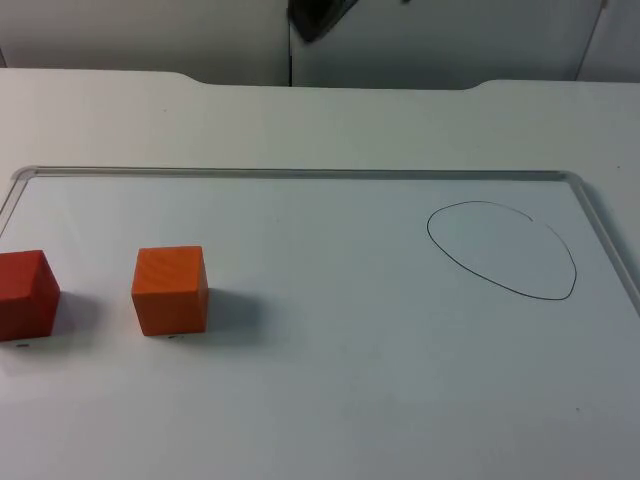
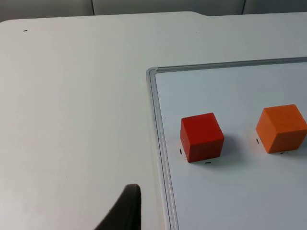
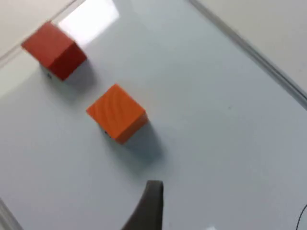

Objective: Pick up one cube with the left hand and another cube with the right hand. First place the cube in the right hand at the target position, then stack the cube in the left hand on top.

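1. No writing is showing for you on either cube.
2. Your red cube and orange cube are sitting apart on the whiteboard, far from the drawn outline.
3. Whether your grippers are open or closed, I cannot tell.

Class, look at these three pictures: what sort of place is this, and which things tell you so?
Probably a robotics test bench: a whiteboard lying flat on a white table, two wooden cubes, red cube and orange cube, and a hand-drawn target outline.

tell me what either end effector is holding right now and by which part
Nothing is held. The red cube and the orange cube both sit free on the whiteboard, no end effector touching them.
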Robot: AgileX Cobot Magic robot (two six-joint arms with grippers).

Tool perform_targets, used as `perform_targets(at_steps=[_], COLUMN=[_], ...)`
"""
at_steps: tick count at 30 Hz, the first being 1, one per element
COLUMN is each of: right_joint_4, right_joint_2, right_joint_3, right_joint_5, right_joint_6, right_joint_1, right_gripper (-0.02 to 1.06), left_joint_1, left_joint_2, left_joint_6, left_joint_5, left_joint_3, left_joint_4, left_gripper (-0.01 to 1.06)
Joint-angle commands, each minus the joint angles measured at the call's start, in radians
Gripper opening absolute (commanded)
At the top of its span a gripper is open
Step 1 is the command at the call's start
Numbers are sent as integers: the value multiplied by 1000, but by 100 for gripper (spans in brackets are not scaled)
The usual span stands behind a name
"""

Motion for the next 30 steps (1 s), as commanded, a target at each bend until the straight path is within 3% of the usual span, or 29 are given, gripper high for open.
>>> perform_targets(at_steps=[1, 2, 3, 6, 11, 14, 17, 30], right_joint_4=[-37, -28, -28, 1, -3, -3, 80, 129], right_joint_2=[49, 74, 74, 158, 252, 304, 388, 605], right_joint_3=[-10, -10, -10, -10, -12, -43, -126, -392], right_joint_5=[-27, -33, -33, -72, -139, -124, -75, 27], right_joint_6=[-107, -173, -173, -349, -434, -476, -572, -617], right_joint_1=[52, 68, 68, 109, 116, 116, 116, 116], right_gripper=[82, 82, 82, 82, 82, 82, 82, 82], left_joint_1=[5, 5, 5, 5, 5, 5, 5, 5], left_joint_2=[-4, -4, -4, -4, -4, -4, -4, -4], left_joint_6=[-2, -2, -2, -2, -2, -2, -2, -2], left_joint_5=[-9, -9, -9, -9, -9, -9, -9, -9], left_joint_3=[3, 3, 3, 3, 3, 3, 3, 3], left_joint_4=[-3, -3, -3, -3, -3, -3, -3, -3], left_gripper=[105, 105, 105, 105, 105, 105, 105, 105])
